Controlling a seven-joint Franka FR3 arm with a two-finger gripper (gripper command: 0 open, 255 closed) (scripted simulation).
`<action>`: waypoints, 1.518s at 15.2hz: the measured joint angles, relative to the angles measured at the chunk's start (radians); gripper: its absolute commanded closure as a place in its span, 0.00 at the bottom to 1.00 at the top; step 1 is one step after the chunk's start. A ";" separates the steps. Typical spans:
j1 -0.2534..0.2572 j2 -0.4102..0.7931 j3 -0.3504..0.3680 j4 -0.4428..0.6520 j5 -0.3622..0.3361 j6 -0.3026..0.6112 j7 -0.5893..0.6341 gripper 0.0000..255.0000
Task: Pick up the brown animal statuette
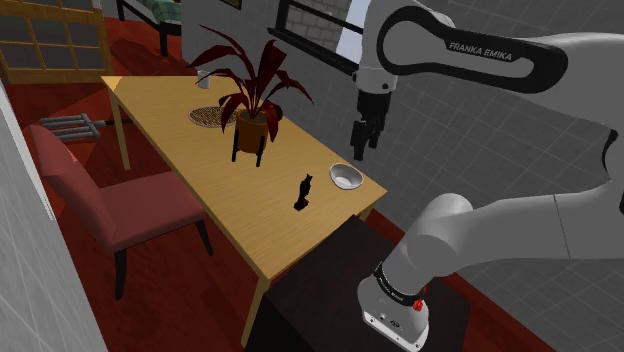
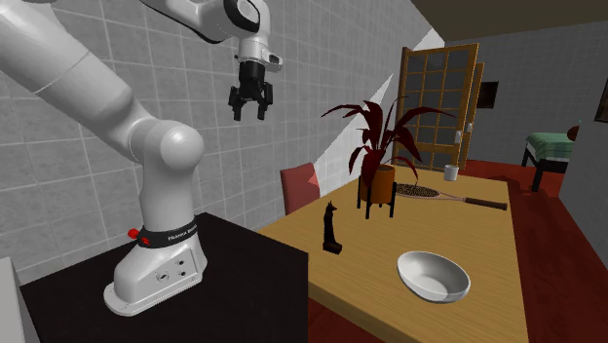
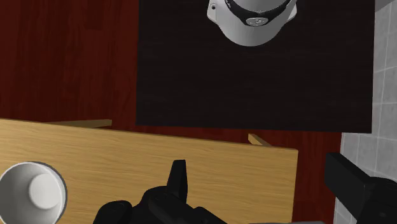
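Note:
The animal statuette (image 1: 304, 192) is a small, slim, upright figure, so dark it looks almost black. It stands on the wooden table (image 1: 180, 110) near the end closest to the stand, seen again in the second exterior view (image 2: 332, 229). My gripper (image 1: 362, 140) hangs high above that table end, over the gap between table and stand, well above the statuette and holding nothing. In the second exterior view the gripper (image 2: 248, 105) points down with its fingers apart, open. The wrist view looks straight down on the table edge past a black finger (image 3: 359, 188).
A white bowl (image 1: 346, 176) sits beside the statuette near the table corner, also in the wrist view (image 3: 32, 191). A red-leaved potted plant (image 1: 251, 90) on a stand, a racket (image 2: 443, 198) and a cup (image 2: 451, 172) lie farther along. A red chair (image 1: 120, 205) stands at the table's side.

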 measured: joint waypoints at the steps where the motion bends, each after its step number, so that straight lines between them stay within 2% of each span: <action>1: 0.000 0.000 0.000 0.000 0.000 0.000 0.000 0.00; 5: -0.008 0.089 -0.028 -0.009 -0.026 0.082 -0.028 0.00; 11: -0.023 0.308 -0.080 0.007 -0.067 0.258 -0.080 0.00; 23: -0.055 0.789 -0.149 0.187 -0.092 0.506 -0.186 0.00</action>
